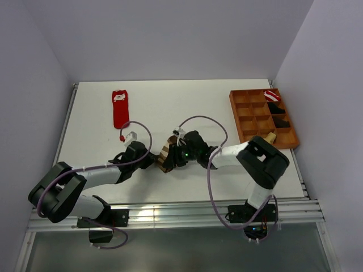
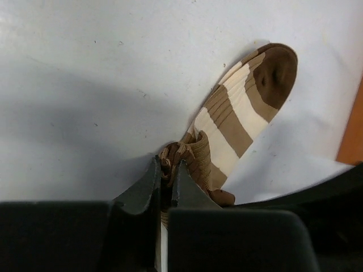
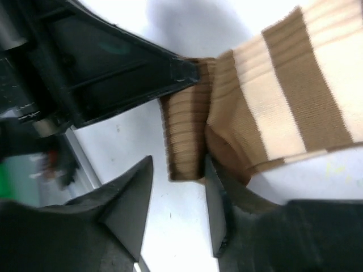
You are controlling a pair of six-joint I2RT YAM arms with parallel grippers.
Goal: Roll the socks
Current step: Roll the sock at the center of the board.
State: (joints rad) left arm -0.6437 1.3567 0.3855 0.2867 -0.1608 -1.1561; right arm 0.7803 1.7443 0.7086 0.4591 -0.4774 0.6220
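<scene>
- Left gripper: fingers clamped on the bunched end of the striped sock, near the table's middle.
- Right gripper: fingers apart, flanking that bunch.
- Red sock: flat, far-left corner.

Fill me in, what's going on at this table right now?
Both arms meet mid-table over the brown-and-tan striped sock. The left tool is shut on the sock's bunched end. The right tool is open, with the folded part between its fingers. The toe end lies flat, so the roll is not finished. A red sock lies flat at the far left. The orange tray on the right holds rolled bundles.
</scene>
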